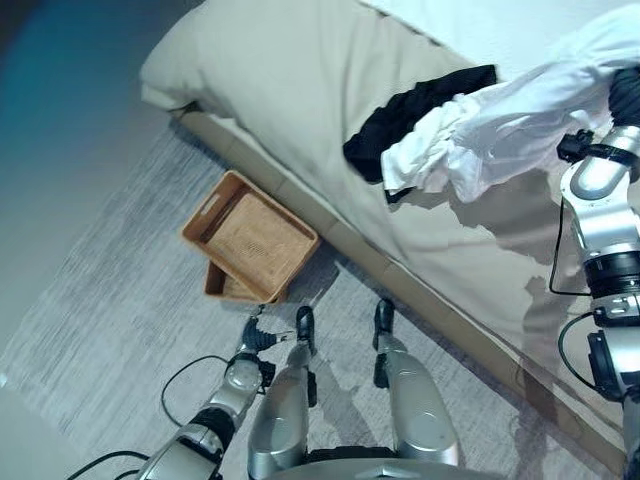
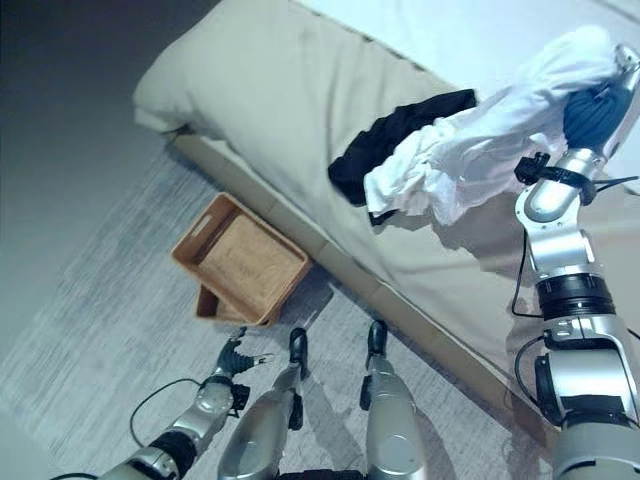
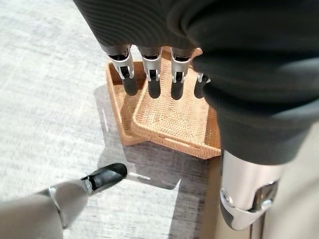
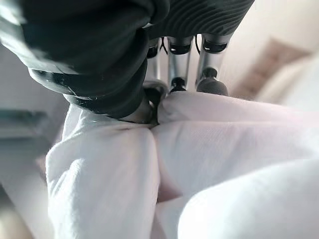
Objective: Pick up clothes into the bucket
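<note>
White garment hangs clamped in the right hand above the bed, black garment unlifted, wicker basket holding nothing, left hand slack-fingered.

A white garment hangs bunched and stretched above the bed, its upper end gathered at the right robot hand, whose fingers are curled into the cloth; its loose crumpled end droops toward the bed's near edge. A black garment lies crumpled on the bed, partly under the white one. Two woven baskets, stacked askew, sit on the floor just beside the bed.
</note>
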You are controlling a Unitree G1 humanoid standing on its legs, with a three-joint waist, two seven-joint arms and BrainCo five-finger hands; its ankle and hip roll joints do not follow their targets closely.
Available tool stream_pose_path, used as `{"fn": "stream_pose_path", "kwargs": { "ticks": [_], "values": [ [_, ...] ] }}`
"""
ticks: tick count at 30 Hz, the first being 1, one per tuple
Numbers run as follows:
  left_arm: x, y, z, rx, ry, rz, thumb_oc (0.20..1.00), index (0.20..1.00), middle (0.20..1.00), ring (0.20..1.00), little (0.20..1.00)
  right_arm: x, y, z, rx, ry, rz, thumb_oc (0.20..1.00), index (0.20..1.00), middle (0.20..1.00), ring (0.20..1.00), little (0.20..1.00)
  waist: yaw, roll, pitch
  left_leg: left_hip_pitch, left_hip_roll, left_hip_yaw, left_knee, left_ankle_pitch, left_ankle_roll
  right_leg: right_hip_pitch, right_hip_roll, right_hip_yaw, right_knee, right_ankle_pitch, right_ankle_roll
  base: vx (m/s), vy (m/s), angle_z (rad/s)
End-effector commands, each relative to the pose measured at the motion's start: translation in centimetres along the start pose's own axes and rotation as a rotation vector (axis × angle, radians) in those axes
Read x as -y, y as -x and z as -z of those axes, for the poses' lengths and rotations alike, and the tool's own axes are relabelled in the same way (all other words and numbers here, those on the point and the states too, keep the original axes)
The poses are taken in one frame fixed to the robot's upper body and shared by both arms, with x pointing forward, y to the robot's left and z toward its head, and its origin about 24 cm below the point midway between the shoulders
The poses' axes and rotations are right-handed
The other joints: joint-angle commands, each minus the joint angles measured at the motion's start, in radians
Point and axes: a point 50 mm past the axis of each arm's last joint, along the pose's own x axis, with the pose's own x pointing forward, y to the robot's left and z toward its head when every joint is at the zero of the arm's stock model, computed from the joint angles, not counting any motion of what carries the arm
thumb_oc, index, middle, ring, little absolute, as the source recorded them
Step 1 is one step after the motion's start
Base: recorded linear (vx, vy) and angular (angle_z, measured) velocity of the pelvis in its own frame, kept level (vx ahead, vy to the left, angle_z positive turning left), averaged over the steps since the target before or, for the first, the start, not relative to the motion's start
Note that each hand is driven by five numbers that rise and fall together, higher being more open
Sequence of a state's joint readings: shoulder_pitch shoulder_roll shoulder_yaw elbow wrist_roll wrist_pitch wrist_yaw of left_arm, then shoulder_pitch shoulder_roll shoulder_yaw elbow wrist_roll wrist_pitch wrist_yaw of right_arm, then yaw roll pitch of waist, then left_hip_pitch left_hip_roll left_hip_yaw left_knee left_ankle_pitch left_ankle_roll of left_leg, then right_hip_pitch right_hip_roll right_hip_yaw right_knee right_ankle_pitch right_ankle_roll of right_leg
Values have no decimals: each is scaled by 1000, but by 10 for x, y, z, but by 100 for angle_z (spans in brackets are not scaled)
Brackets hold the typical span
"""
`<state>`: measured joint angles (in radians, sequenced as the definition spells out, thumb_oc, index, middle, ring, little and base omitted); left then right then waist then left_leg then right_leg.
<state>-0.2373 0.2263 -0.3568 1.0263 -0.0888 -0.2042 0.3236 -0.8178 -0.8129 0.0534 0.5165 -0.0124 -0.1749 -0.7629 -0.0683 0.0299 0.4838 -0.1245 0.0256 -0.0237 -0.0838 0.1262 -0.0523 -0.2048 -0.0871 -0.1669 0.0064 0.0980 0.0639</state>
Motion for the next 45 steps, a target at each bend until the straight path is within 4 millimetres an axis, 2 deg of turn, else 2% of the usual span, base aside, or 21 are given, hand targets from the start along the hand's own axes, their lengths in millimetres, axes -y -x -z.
{"fn": "stream_pose_path", "kwargs": {
  "ticks": [1,8,14,20,21,22,23,24,27,28,30,31,33,34,35,37,38,39,41,44,45],
  "values": [
    [0,14,33,-84,-75,38,1000,1000,1000,1000,1000,27,-22,-25,182,22,76,200,200,200,200,200,5,-85,-178,2,-38,-3,64,-87,4,61,-48,-11,49,-60,69,99,28,-12],
    [-12,26,65,-202,-97,38,1000,1000,1000,1000,1000,54,-62,-44,256,153,116,200,200,200,200,200,12,-144,-289,82,-17,34,72,-126,3,146,-26,10,0,-56,77,61,8,-10],
    [-16,37,85,-280,-98,35,1000,1000,1000,1000,1000,70,-94,-62,270,249,148,200,200,200,200,200,23,-177,-362,138,-4,50,78,-149,-1,207,-12,18,-17,-68,74,70,-8,-18],
    [-12,37,78,-228,-66,50,1000,1000,1000,1000,1000,80,-110,-79,298,271,182,200,200,200,200,200,23,-185,-399,175,5,51,75,-162,-3,248,-6,13,-23,-79,72,63,-13,0],
    [-12,33,64,-150,-35,59,1000,1000,1000,1000,1000,79,-111,-84,313,257,175,200,200,200,200,200,23,-183,-409,184,4,49,77,-165,-3,258,-7,12,-20,-84,70,36,2,1],
    [-12,33,64,-151,-34,59,1000,1000,1000,1000,1000,79,-111,-84,313,257,174,200,200,200,200,200,23,-183,-408,185,4,49,77,-166,-3,259,-7,12,-20,-85,70,64,7,5],
    [-12,26,33,-4,21,76,1000,1000,1000,1000,1000,72,-108,-92,349,235,138,200,200,200,200,200,21,-176,-415,194,2,47,78,-169,-2,270,-7,11,-19,-89,69,30,5,4],
    [-13,26,33,-6,20,77,1000,1000,1000,1000,1000,72,-107,-91,347,236,137,200,200,200,200,200,21,-176,-415,195,3,46,78,-170,-2,272,-7,11,-19,-89,69,44,5,3],
    [-19,26,-16,228,66,128,1000,1000,1000,1000,1000,58,-95,-93,376,184,60,200,200,200,200,200,19,-167,-424,209,3,46,76,-174,1,287,-8,8,-23,-91,70,11,3,0],
    [-19,26,-16,228,65,128,1000,1000,1000,1000,1000,58,-95,-93,375,184,60,200,200,200,200,200,20,-168,-424,210,3,46,76,-174,1,287,-8,8,-23,-91,70,0,0,0],
    [-39,36,-91,558,58,166,1000,1000,1000,1000,1000,16,-58,-94,420,93,-151,200,200,200,200,200,8,-147,-430,212,1,50,73,-165,6,281,-13,12,-19,-86,70,-12,36,-2],
    [-39,36,-90,555,56,167,1000,1000,1000,1000,1000,16,-57,-93,417,93,-152,200,200,200,200,200,8,-147,-433,217,3,49,70,-174,5,286,-10,13,-21,-93,71,-30,24,-5],
    [-45,48,-138,740,74,228,1000,1000,1000,1000,1000,-8,-25,-92,431,-1,-318,200,200,200,200,200,0,-138,-436,218,-2,51,69,-164,9,284,-15,14,-19,-86,70,-2,9,-4],
    [-45,48,-138,739,73,229,1000,1000,1000,1000,1000,-7,-24,-91,429,-1,-318,200,200,200,200,200,0,-140,-436,219,-2,51,69,-164,9,285,-15,14,-19,-86,70,0,0,0],
    [-44,55,-164,836,84,277,1000,1000,1000,1000,1000,-20,-3,-94,438,-68,-433,200,200,200,200,200,-5,-134,-437,223,-3,53,66,-164,10,287,-16,14,-18,-87,70,0,0,0],
    [-38,63,-195,938,80,341,1000,1000,1000,1000,1000,-30,16,-98,450,-134,-539,200,200,200,200,200,-11,-127,-437,225,-5,53,66,-164,12,288,-18,14,-17,-87,70,0,0,0],
    [-38,63,-195,938,78,343,1000,1000,1000,1000,1000,-29,16,-98,448,-133,-538,200,200,200,200,200,-9,-129,-437,226,-5,53,66,-164,12,289,-18,14,-17,-87,70,0,0,0],
    [-31,67,-213,992,75,380,1000,1000,1000,1000,1000,-36,28,-102,461,-166,-619,200,200,200,200,200,-12,-125,-437,228,-6,52,66,-164,13,292,-20,14,-16,-87,71,0,0,0],
    [-21,69,-228,1026,53,421,1000,1000,1000,1000,1000,-41,40,-115,515,-204,-704,200,200,200,200,200,-18,-124,-437,230,-6,53,65,-164,14,293,-22,14,-16,-88,72,0,0,0],
    [-14,68,-240,1052,13,427,1000,1000,1000,1000,1000,-41,44,-124,544,-241,-743,200,200,200,200,200,-21,-120,-435,231,-7,52,65,-163,14,294,-23,14,-16,-89,72,0,0,0],
    [-8,67,-250,1071,-28,417,1000,1000,1000,1000,1000,-43,52,-140,596,-309,-784,200,200,200,200,200,-26,-117,-433,231,-9,52,64,-162,14,295,-23,15,-15,-89,72,0,0,0]
  ]
}}
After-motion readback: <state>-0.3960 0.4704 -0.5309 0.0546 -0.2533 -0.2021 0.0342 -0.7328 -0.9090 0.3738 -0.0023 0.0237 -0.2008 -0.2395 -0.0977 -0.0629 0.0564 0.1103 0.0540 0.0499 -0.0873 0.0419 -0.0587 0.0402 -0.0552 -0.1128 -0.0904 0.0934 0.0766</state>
